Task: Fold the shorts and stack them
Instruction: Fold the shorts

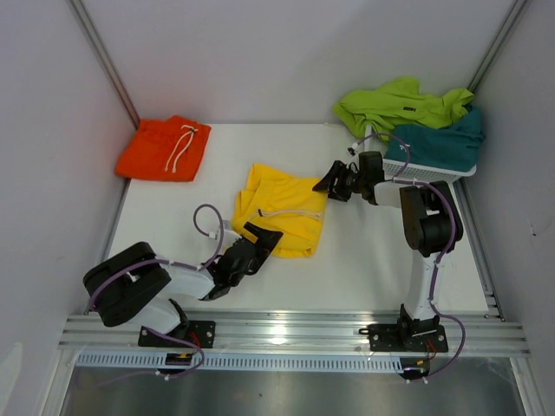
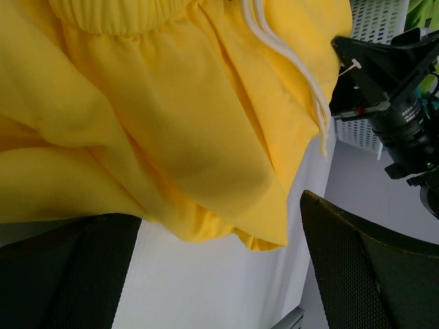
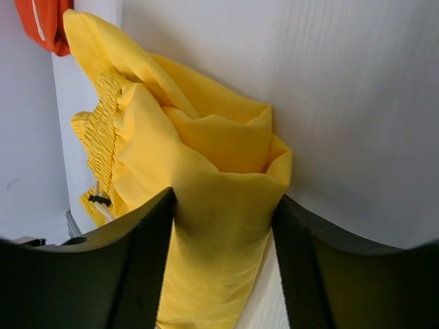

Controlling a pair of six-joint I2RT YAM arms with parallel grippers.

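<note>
Yellow shorts (image 1: 279,221) lie crumpled near the middle of the table (image 1: 381,260), waistband toward the left side, with the cloth rumpled into folds rather than flat. From above their near left corner is covered by the left gripper (image 1: 264,238), so the hem there cannot be made out. In the left wrist view the shorts (image 2: 171,137) fill most of the picture, a white drawstring (image 2: 288,58) trails down the right side, and the top of the waistband is cut off by the edge.

The right gripper (image 1: 323,185) is at the right edge of the shorts. Its wrist view shows a bunched, raised fold of yellow cloth (image 3: 212,171) filling the gap between the two fingers and touching both, so that gripper (image 3: 223,199) is closing on the fold. The lower part of the fold runs out of the picture.

The left gripper (image 2: 218,233) has its fingers spread wide with nothing between them, just short of the hanging hem.

Orange shorts (image 1: 165,147) lie folded at the far left corner, well apart from the yellow ones; only a sliver shows in the right wrist view (image 3: 48,24). Green shorts (image 1: 399,104) and teal shorts (image 1: 447,143) are heaped over a white basket (image 1: 434,165) at the far right, hiding most of it.
</note>
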